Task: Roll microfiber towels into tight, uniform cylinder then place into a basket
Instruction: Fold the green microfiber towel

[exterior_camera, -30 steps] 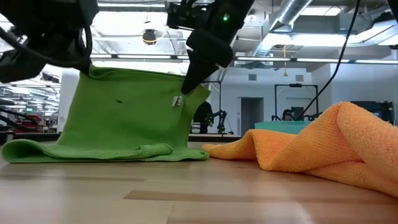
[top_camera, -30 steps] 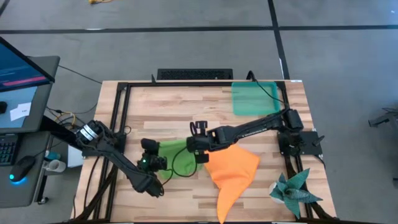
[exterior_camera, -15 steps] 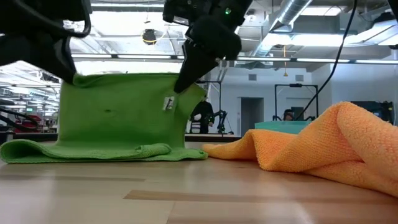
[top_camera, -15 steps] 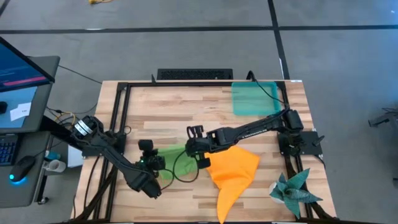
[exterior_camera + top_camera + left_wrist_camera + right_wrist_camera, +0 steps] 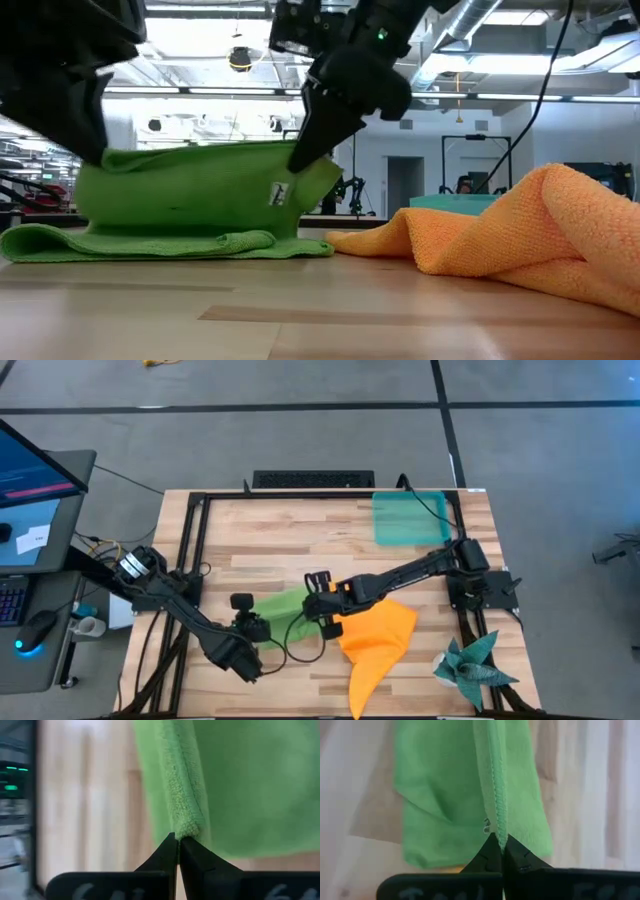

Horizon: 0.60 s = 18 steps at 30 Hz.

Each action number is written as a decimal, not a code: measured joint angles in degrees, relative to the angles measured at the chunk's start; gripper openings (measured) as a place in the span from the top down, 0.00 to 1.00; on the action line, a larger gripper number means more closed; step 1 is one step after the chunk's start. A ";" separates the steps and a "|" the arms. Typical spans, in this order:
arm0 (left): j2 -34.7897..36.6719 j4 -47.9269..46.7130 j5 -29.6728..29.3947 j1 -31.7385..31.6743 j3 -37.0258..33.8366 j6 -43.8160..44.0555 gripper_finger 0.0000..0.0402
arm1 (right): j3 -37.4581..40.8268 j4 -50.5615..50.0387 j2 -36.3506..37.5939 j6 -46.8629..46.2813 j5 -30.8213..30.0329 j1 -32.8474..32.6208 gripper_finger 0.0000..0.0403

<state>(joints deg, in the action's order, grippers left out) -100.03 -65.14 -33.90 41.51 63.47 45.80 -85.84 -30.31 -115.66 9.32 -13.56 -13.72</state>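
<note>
You see both grippers pinched shut on the upper hem of the green towel (image 5: 190,195): the left gripper (image 5: 178,840) holds one corner and the right gripper (image 5: 497,839) the other, so the raised edge runs as a taut line between them, left to right across the table (image 5: 250,530). Below that edge the cloth hangs as a short curtain, and its lower part lies flat on the wood, stretching away from the fingers. The long axis of any roll therefore follows the line between the two grippers, and neither arm is nearer; they share the hem. The orange towel (image 5: 375,640) lies crumpled just beside the right gripper, its fold touching or nearly touching the green cloth, and may snag a sideways pull. The basket (image 5: 408,517) sits well apart at the far right corner, empty. The spiky teal plant (image 5: 472,665) rests at the near right edge, out of the way.
</note>
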 joint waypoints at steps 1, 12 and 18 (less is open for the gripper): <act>0.00 0.83 1.09 0.00 -0.01 -0.70 1.00 | 0.00 0.19 0.00 0.17 0.68 -0.23 0.98; 0.00 5.71 6.27 0.40 0.01 -3.16 1.00 | 0.04 0.87 0.00 -0.44 1.79 -1.76 0.98; 0.00 6.49 7.58 0.51 0.04 -3.16 1.00 | 0.04 0.94 -0.10 -0.74 1.92 -1.66 0.99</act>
<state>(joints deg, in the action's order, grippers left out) -100.03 -58.65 -26.32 42.02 63.51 42.63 -85.81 -29.37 -115.76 8.58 -11.64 -15.38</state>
